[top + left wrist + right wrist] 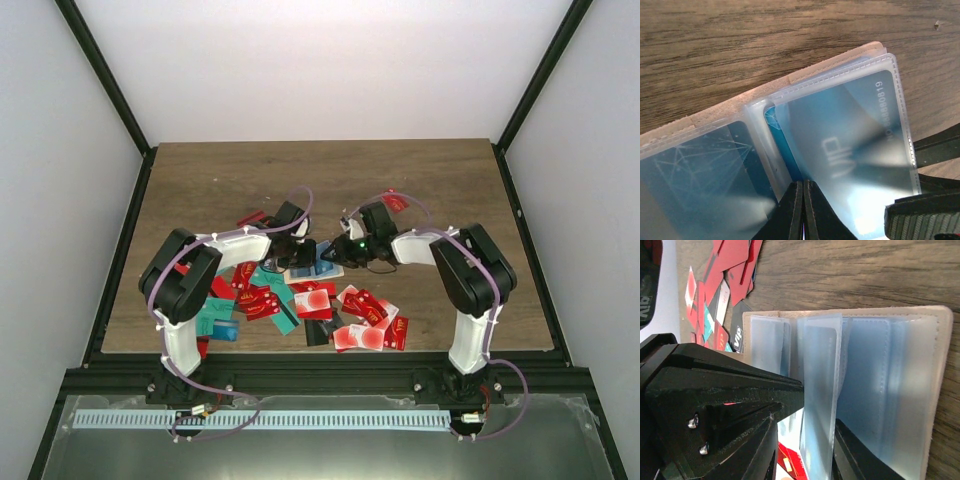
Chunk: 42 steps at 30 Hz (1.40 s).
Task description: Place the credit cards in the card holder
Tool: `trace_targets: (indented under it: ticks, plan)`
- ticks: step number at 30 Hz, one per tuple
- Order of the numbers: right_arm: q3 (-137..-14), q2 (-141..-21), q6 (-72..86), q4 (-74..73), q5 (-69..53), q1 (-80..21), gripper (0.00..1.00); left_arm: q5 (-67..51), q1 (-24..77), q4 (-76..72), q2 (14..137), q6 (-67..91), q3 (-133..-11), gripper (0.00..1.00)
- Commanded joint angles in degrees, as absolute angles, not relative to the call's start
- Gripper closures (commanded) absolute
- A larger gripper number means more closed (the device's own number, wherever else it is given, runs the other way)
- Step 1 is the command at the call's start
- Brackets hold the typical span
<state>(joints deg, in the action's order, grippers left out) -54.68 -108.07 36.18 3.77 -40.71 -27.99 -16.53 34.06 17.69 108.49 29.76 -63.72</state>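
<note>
The dark wooden table (200, 180) carries a scatter of credit cards (262, 300) along its near edge. One lone red card (396, 202) lies farther back. The open card holder (941, 365) seems to lie flat mid-table.

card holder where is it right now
In the top view the card holder lies open near the middle of the table, between the left gripper and the right gripper, just beyond the scattered credit cards.

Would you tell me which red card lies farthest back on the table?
The lone red card just beyond the right arm; every other card lies nearer the robot.
</note>
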Motion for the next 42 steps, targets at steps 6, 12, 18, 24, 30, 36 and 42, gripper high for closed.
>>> trace_targets:
  ticks: [6, 12, 18, 24, 30, 36, 42]
  plan:
    - [-58.71, -102.73, 32.62, -3.9, -32.69, -30.66, 0.71, -13.27, 34.63, 18.99, 107.25, 29.44, -64.58, 0.96]
    - [-58.63, -102.67, 33.42, -1.48, -36.83, -30.97, 0.71, -11.49, 34.61, 20.04, 104.9, 29.59, -65.08, 0.96]
    - [-59.85, -104.06, 34.01, -1.08, -37.93, -31.83, 0.71, -6.45, 34.46, 22.86, 100.22, 30.24, -64.76, 0.96]
    - [-62.0, -105.33, 34.42, -1.57, -37.76, -33.66, 0.71, -2.61, 33.31, 23.29, 93.83, 32.26, -61.25, 0.96]
    - [-66.89, -110.18, 35.22, -1.42, -37.45, -37.22, 0.7, -0.7, 30.7, 22.48, 85.99, 33.27, -54.7, 0.96]
    - [-74.72, -118.11, 36.22, -0.86, -39.6, -40.07, 0.71, -0.08, 28.03, 22.34, 75.02, 34.29, -46.24, 0.92]
    - [-78.25, -118.46, 35.13, -0.84, -41.93, -41.55, 0.71, -1.0, 27.68, 23.63, 67.81, 35.11, -41.39, 0.86]
